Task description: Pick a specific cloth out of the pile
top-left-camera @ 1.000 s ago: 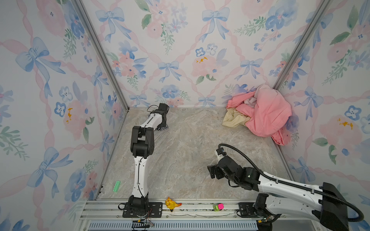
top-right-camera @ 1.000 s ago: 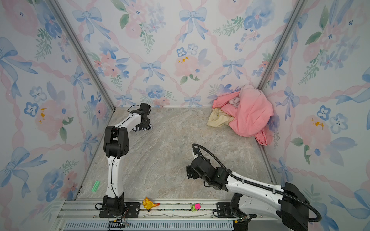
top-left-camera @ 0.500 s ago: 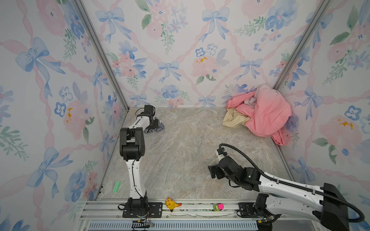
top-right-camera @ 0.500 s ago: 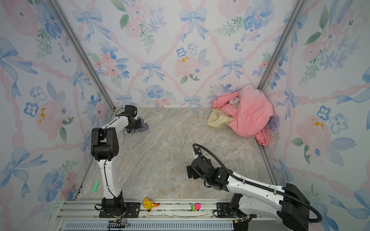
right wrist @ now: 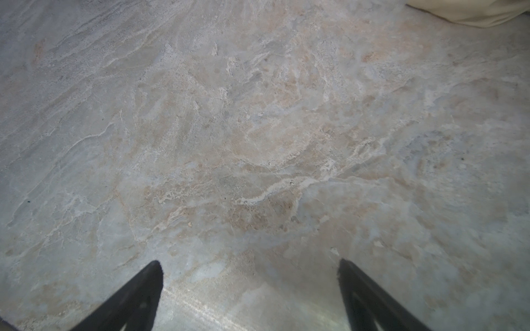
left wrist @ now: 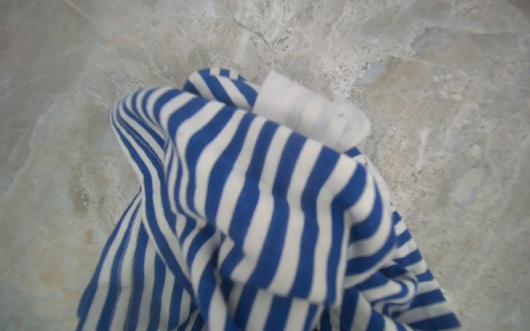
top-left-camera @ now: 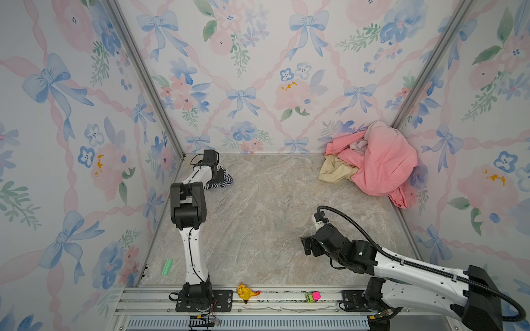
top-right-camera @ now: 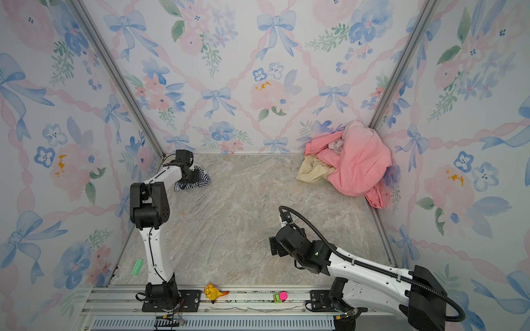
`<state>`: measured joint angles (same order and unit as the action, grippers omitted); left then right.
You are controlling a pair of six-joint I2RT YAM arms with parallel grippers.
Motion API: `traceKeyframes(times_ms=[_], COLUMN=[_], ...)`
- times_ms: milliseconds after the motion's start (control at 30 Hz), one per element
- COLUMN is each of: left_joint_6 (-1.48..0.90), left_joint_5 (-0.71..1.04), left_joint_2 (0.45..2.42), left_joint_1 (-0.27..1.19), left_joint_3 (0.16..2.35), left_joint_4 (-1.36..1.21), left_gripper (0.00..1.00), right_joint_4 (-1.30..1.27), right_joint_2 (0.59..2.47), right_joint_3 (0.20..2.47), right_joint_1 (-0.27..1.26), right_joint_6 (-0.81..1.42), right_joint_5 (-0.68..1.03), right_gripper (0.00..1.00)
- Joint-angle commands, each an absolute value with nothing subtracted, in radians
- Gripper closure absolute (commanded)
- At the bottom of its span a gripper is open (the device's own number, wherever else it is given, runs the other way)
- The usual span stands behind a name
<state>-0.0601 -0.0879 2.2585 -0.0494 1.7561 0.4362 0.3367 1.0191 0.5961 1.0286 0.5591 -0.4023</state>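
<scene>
The cloth (left wrist: 258, 200), navy-and-white striped, is bunched up near the back left corner in both top views (top-left-camera: 225, 180) (top-right-camera: 200, 180). My left gripper (top-left-camera: 217, 175) (top-right-camera: 190, 174) is shut on the cloth; in the left wrist view the fabric covers the jaws entirely, with marble floor around it. The pile (top-left-camera: 381, 160) (top-right-camera: 355, 160), mostly a big pink garment with a cream-yellow cloth (top-left-camera: 334, 172) at its front, sits in the back right corner. My right gripper (right wrist: 249, 263) (top-left-camera: 308, 247) stands open and empty over bare floor at the front right.
Floral walls close in the floor on three sides. A green block (top-left-camera: 167, 266) lies at the front left. A yellow toy (top-left-camera: 245, 292) and a pink-and-green piece (top-left-camera: 313, 296) rest on the front rail. The cream-yellow cloth's edge (right wrist: 473, 11) shows in the right wrist view.
My left gripper has carried the striped cloth leftward toward the back left corner, and the arm has swung with it. The right arm has stayed in place, open.
</scene>
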Motion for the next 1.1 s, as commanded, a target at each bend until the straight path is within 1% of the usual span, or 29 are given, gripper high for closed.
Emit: traceKeyframes(times_ms=[0, 33, 100, 267, 567, 733, 767, 800, 833, 967, 1000, 1033, 1067], left_joint_6=[-0.084, -0.086, -0.09, -0.094, -0.11, -0.125, -0.135, -0.146, -0.157, -0.224, -0.238, -0.246, -0.252], left_joint_5=[-0.081, -0.083, -0.084, -0.077, -0.101, -0.101, -0.096, -0.085, -0.071, -0.038, -0.034, -0.031, -0.031], left_joint_2=[2.218, 2.209, 2.193, 2.161, 2.096, 2.01, 1.984, 1.959, 1.933, 1.758, 1.7, 1.651, 1.592], left_joint_1=[-0.054, -0.054, -0.054, -0.056, -0.055, -0.055, -0.055, -0.055, -0.056, -0.054, -0.052, -0.048, -0.041], left_joint_3=[1.733, 1.731, 1.726, 1.72, 1.698, 1.644, 1.63, 1.616, 1.601, 1.47, 1.424, 1.387, 1.347], left_joint_4=[0.449, 0.447, 0.442, 0.425, 0.415, 0.381, 0.375, 0.368, 0.361, 0.287, 0.257, 0.233, 0.209], left_gripper=[0.79, 0.74, 0.6, 0.44, 0.32, 0.26, 0.22, 0.2, 0.19, 0.15, 0.09, 0.08, 0.03], right_joint_4=[0.343, 0.342, 0.343, 0.344, 0.355, 0.359, 0.358, 0.354, 0.346, 0.317, 0.319, 0.325, 0.333], right_joint_2=[1.024, 1.023, 1.02, 1.007, 0.977, 0.973, 0.972, 0.969, 0.964, 0.916, 0.901, 0.889, 0.876], right_joint_3=[0.609, 0.607, 0.606, 0.61, 0.6, 0.61, 0.611, 0.609, 0.605, 0.597, 0.603, 0.61, 0.619], right_joint_1=[1.038, 1.038, 1.038, 1.038, 1.036, 1.035, 1.034, 1.03, 1.022, 0.925, 0.893, 0.863, 0.827], right_joint_6=[0.571, 0.572, 0.568, 0.562, 0.557, 0.545, 0.539, 0.534, 0.53, 0.484, 0.468, 0.452, 0.436], right_joint_5=[-0.422, -0.422, -0.423, -0.425, -0.43, -0.429, -0.429, -0.43, -0.421, -0.297, -0.274, -0.26, -0.237], right_gripper=[0.03, 0.03, 0.03, 0.03, 0.03, 0.03, 0.03, 0.03, 0.03, 0.03, 0.03, 0.03, 0.03])
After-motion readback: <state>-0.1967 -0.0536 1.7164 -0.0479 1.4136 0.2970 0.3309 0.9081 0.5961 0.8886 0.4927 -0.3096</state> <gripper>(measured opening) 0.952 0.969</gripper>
